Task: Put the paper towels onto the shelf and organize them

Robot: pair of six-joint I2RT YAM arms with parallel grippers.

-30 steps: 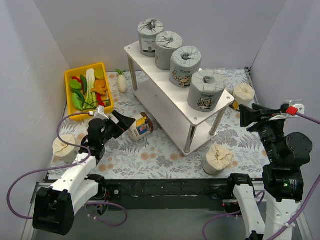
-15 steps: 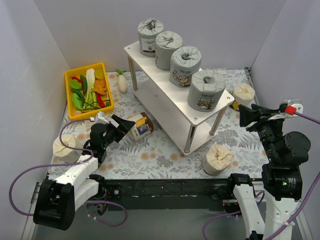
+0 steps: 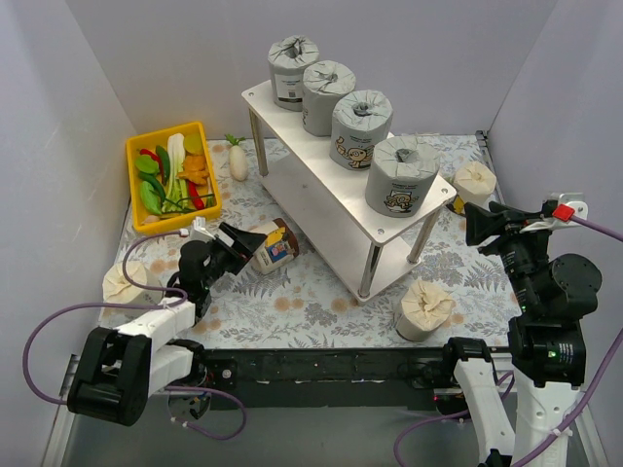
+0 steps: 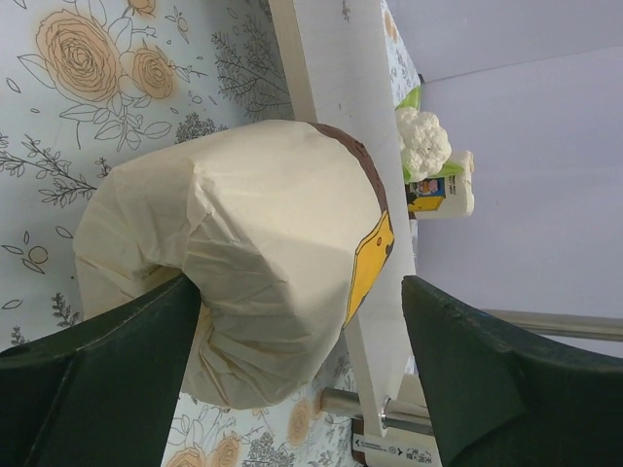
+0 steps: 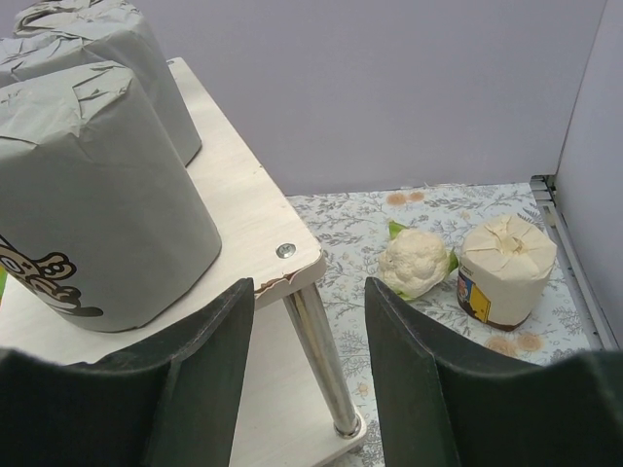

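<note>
Several grey paper towels [image 3: 401, 174] stand in a row on the top board of the shelf [image 3: 255, 94]. A cream roll [image 3: 274, 245] lies on its side on the mat by the shelf's lower tier. My left gripper [image 3: 245, 239] is open, and this roll [image 4: 243, 282] sits partly between its jaws, touching the left finger [image 4: 107, 370]. Other cream rolls stand at the far left [image 3: 125, 282], front right [image 3: 425, 308] and back right [image 3: 475, 182]. My right gripper [image 3: 477, 222] is open and empty, raised by the shelf's right end [image 5: 243, 204].
A yellow bin [image 3: 131, 156] of vegetables stands at the back left, with a white radish [image 3: 238, 161] beside it. A cauliflower [image 5: 416, 261] lies next to the back-right cream roll [image 5: 504, 268]. A shelf leg [image 5: 326, 370] stands in front of my right gripper [image 5: 307, 292].
My left arm has drawn down and in a little while its gripper stays open at the lying cream roll. The roll and the right arm have not visibly moved.
</note>
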